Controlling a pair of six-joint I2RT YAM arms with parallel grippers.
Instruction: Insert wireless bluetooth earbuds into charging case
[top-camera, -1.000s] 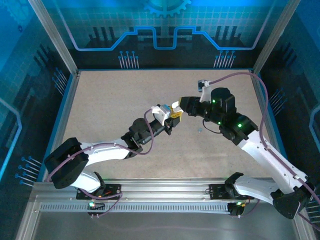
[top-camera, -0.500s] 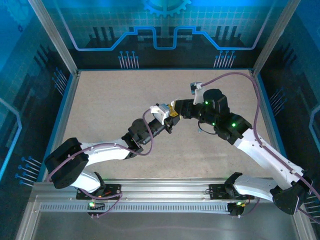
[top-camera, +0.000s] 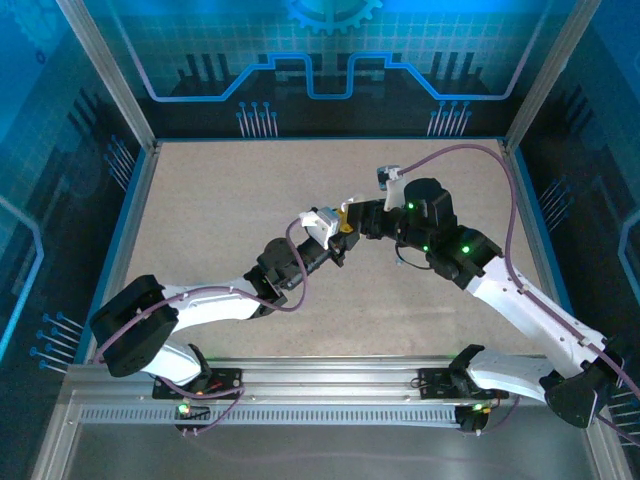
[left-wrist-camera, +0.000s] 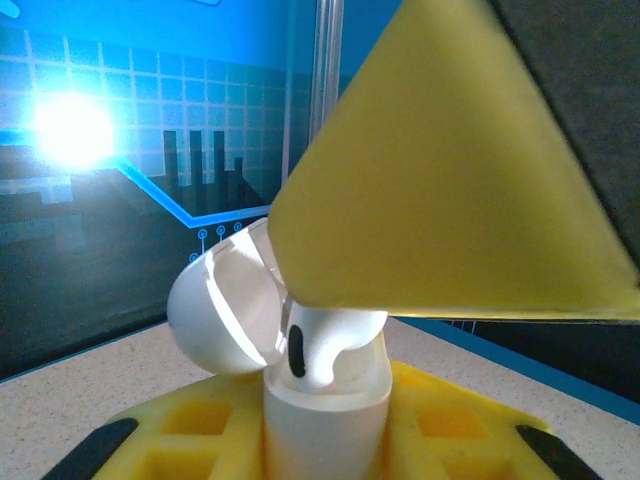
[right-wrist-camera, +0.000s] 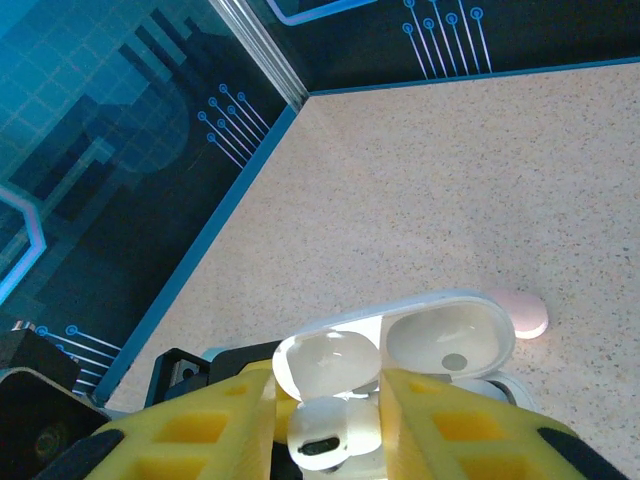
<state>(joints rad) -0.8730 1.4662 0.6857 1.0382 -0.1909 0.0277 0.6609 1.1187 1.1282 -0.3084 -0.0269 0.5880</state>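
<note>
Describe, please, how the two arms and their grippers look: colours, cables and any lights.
Both the left arm and the right arm have white links between black joint housings, with a purple cable running along each. Small green lights glow on the right arm. The left gripper and the right gripper have yellow fingers with square recesses.

The right gripper (right-wrist-camera: 330, 390) has its yellow fingers (right-wrist-camera: 200, 435) close on either side of a white earbud (right-wrist-camera: 325, 432), right at the open white charging case (right-wrist-camera: 445, 345). Whether they pinch it cannot be told. A small pinkish piece (right-wrist-camera: 522, 312) shows above the speckled table (right-wrist-camera: 420, 180) beyond the case.
</note>
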